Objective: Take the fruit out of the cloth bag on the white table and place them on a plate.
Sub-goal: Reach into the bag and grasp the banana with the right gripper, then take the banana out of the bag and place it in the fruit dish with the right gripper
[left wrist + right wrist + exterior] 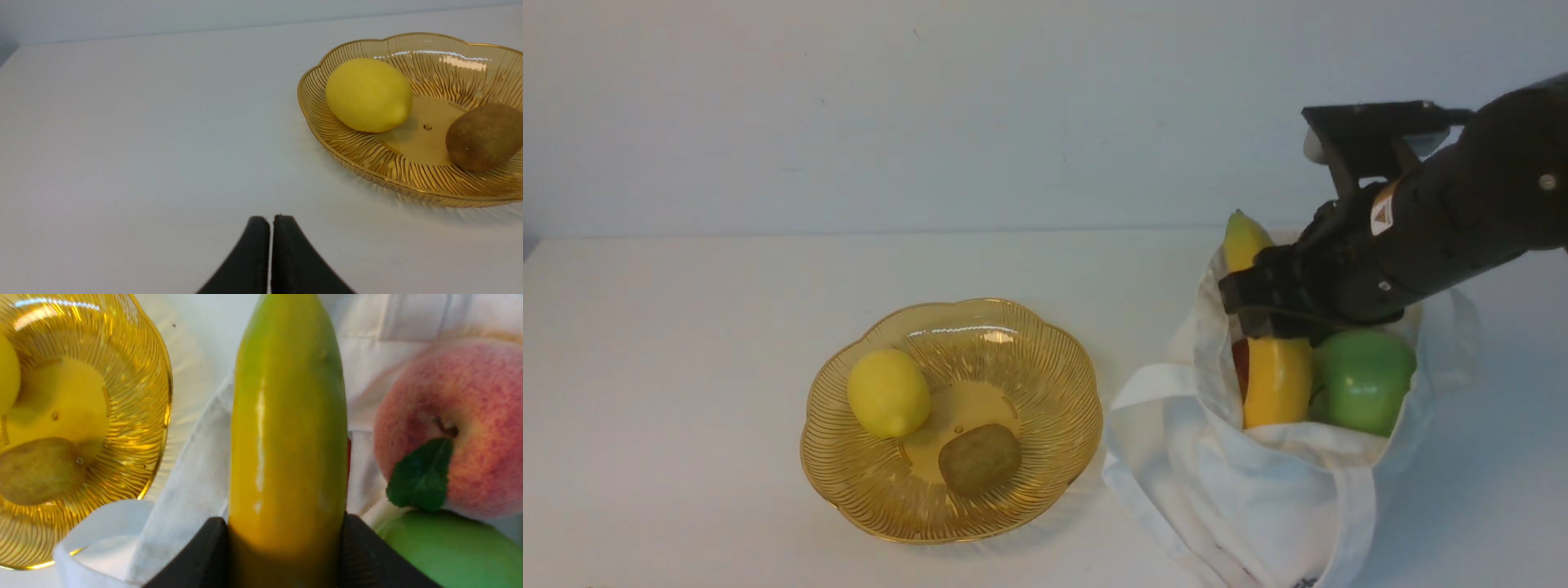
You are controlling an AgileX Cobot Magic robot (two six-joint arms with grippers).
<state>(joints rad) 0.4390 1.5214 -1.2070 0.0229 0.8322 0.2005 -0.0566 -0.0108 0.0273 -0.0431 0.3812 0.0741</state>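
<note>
Now right gripper (1262,310) clamps the banana (1274,384) inside the bag (1241,482).
Left gripper (270,249), pressed together and empty, sits near the plate (1013,327) holding lemon (889,392) and kiwi (980,459).

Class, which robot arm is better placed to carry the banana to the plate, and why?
Right: the right gripper clasps the banana in the cloth bag; the left gripper is shut and empty.

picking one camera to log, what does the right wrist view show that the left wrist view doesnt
Only the right wrist view: the banana gripped by the right pincer, the peach, the green apple, the cloth bag. Only the left wrist view: the left pincer, shut and empty. Both: the plate holding the lemon and a brown fruit.
</note>
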